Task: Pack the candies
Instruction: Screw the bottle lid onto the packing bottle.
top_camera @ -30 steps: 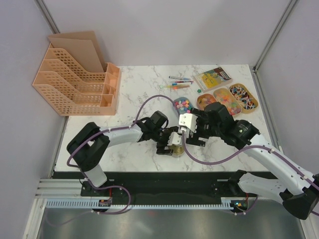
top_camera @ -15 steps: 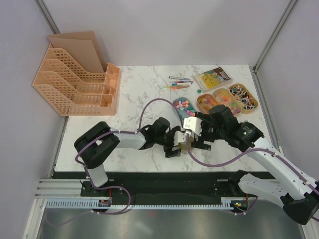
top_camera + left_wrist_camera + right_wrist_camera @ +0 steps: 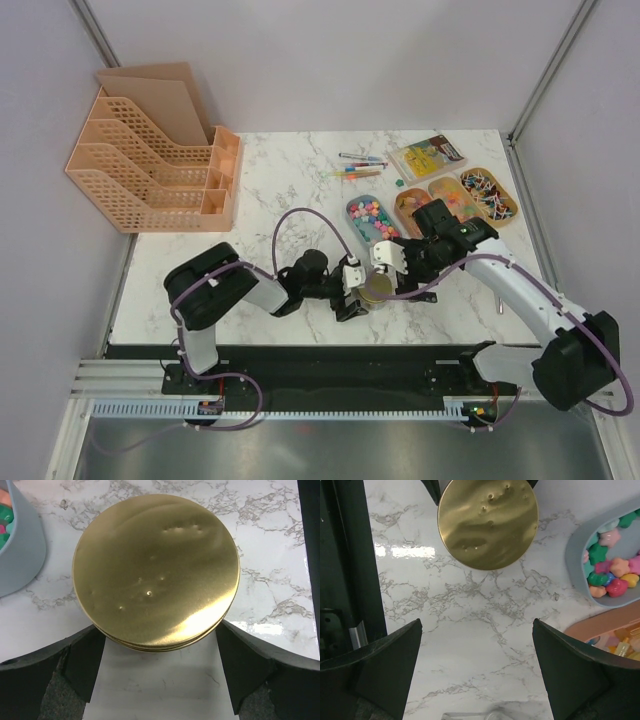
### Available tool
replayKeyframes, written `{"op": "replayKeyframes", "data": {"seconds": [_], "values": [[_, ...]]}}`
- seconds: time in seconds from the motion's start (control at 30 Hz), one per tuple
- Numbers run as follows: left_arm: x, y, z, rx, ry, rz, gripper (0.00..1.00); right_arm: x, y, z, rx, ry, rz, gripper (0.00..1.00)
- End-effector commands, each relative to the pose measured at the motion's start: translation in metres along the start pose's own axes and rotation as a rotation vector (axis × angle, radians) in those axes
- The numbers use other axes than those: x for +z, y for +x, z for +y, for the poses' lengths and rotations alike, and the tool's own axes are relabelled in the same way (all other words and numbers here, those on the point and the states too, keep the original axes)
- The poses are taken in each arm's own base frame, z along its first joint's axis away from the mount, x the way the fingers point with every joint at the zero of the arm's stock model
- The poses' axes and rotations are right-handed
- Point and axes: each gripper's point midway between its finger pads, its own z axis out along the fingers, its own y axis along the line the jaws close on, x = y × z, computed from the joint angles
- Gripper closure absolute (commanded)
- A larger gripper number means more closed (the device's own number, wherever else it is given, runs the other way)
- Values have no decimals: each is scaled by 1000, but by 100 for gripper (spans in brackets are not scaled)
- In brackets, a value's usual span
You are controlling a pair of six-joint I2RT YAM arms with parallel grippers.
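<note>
The candies (image 3: 367, 212) fill a blue-grey tray (image 3: 352, 207) at the table's middle right; they also show in the right wrist view (image 3: 612, 575) and at the left edge of the left wrist view (image 3: 4, 515). More candies lie in three orange trays (image 3: 455, 200). A jar with a flat round gold lid (image 3: 378, 288) stands on the marble near the front edge. My left gripper (image 3: 358, 292) is open, one finger at either side of the lid's near edge (image 3: 159, 635). My right gripper (image 3: 398, 265) is open and empty, just right of the lid (image 3: 487, 522).
A pink file organiser (image 3: 150, 160) stands at the back left. Thin coloured pens (image 3: 355, 165) and a yellow booklet (image 3: 428, 155) lie behind the trays. The blue-grey tray's wall (image 3: 25, 550) is close to the lid.
The gold lid and my left gripper have shifted right along the front of the table. My right gripper has moved down and slightly right.
</note>
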Motion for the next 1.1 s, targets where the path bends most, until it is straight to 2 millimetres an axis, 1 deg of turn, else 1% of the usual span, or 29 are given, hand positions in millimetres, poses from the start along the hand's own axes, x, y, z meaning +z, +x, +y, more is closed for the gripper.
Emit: {"op": "replayKeyframes", "data": {"seconds": [0.0, 0.2, 0.27, 0.3, 0.4, 0.43, 0.47, 0.53, 0.6, 0.67, 0.77, 0.93, 1.07], "values": [[3, 17, -10, -24, 16, -6, 3, -1, -9, -2, -89, -72, -63, 2], [14, 22, -12, -6, 17, -54, 3, 12, -7, 4, -100, -246, -53, 2], [20, 19, -12, -2, 16, -81, 3, 16, -5, 6, -76, -299, -48, 2], [23, 26, -14, -19, 22, -73, 3, 18, -4, 7, -73, -309, -47, 2], [28, 29, -14, -22, 19, -89, 4, 24, 1, 12, -85, -336, -43, 2], [30, 28, -12, -21, 17, -93, 7, 26, 2, 13, -89, -340, -43, 2], [30, 29, -12, -22, 12, -92, 15, 27, 2, 13, -89, -345, -43, 2], [29, 31, -13, -28, 12, -86, 23, 27, 1, 12, -91, -343, -48, 2], [28, 32, -13, -27, 11, -84, 47, 26, -1, 7, -98, -337, -50, 2], [26, 36, -15, -29, 17, -68, 59, 27, -4, 1, -104, -329, -56, 2], [26, 42, -18, -23, 29, -45, 61, 31, -8, -6, -93, -324, -67, 2], [27, 44, -18, -19, 39, -36, 64, 37, -15, -22, -76, -318, -74, 2], [27, 47, -19, -28, 43, -22, 64, 43, -17, -25, -90, -321, -67, 2]]}}
